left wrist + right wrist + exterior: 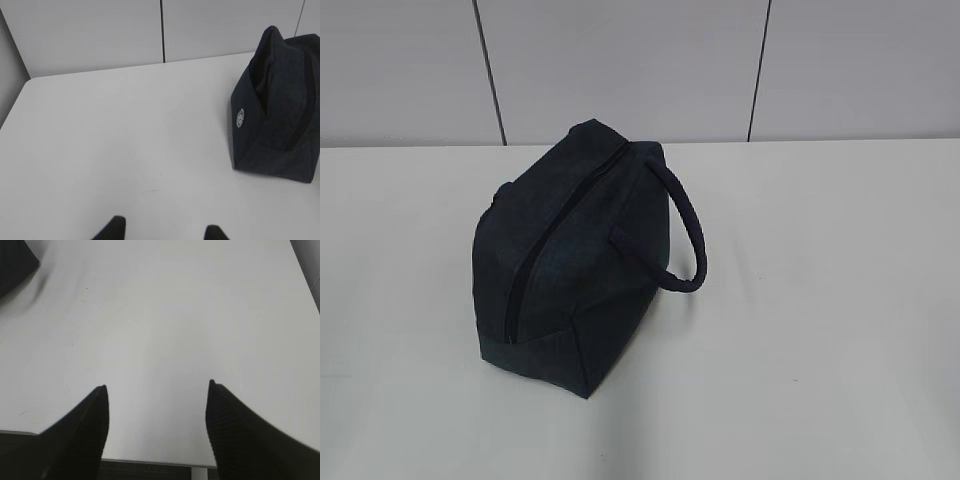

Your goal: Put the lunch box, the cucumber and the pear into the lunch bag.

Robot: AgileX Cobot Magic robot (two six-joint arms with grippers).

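The dark navy lunch bag (575, 255) stands on the white table, zipped shut, its zipper running along the top and its loop handle (680, 225) hanging to the right. It also shows at the right of the left wrist view (277, 115) and at the top left corner of the right wrist view (14, 262). The lunch box, cucumber and pear are out of view. My left gripper (165, 231) is open and empty over bare table left of the bag. My right gripper (157, 386) is open and empty above the table's front edge. Neither gripper shows in the exterior view.
The white table (820, 300) runs back to a grey panelled wall (620, 60). The table's left edge (15, 107) shows in the left wrist view and its front edge (150, 461) in the right wrist view.
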